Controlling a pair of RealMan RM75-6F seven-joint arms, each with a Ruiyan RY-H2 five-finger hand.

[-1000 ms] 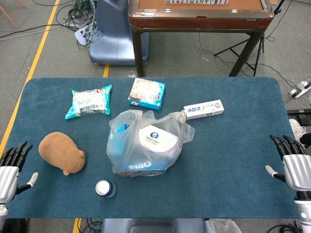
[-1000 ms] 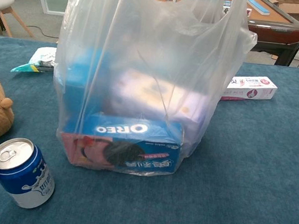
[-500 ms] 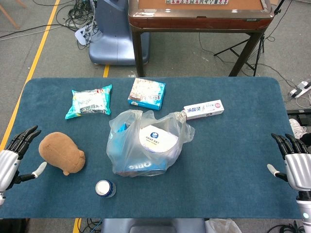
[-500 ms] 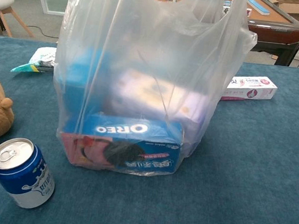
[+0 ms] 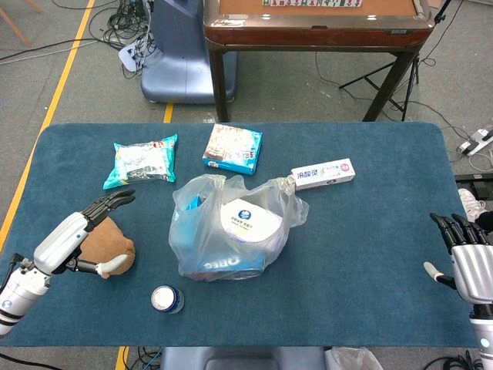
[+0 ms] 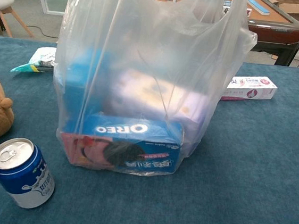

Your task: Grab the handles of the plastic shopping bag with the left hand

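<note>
A clear plastic shopping bag (image 5: 231, 227) stands upright in the middle of the blue table, holding an Oreo box (image 6: 127, 144) and other packets. Its handles (image 5: 219, 183) stick up loosely at the top, with nothing touching them. My left hand (image 5: 81, 231) hovers over the brown plush toy (image 5: 115, 247) to the left of the bag, fingers spread and pointing toward the bag, holding nothing. My right hand (image 5: 470, 258) stays at the table's right edge, fingers apart and empty. The chest view shows the bag (image 6: 147, 79) close up and neither hand.
A blue drink can (image 5: 166, 299) stands in front of the bag on the left. Behind the bag lie a teal snack packet (image 5: 142, 160), a biscuit box (image 5: 233, 148) and a toothpaste box (image 5: 323, 173). A wooden table (image 5: 316, 23) stands beyond.
My left hand has swung in from the table's left edge toward the bag and now hangs over the plush toy. The right hand and the bag have stayed put.
</note>
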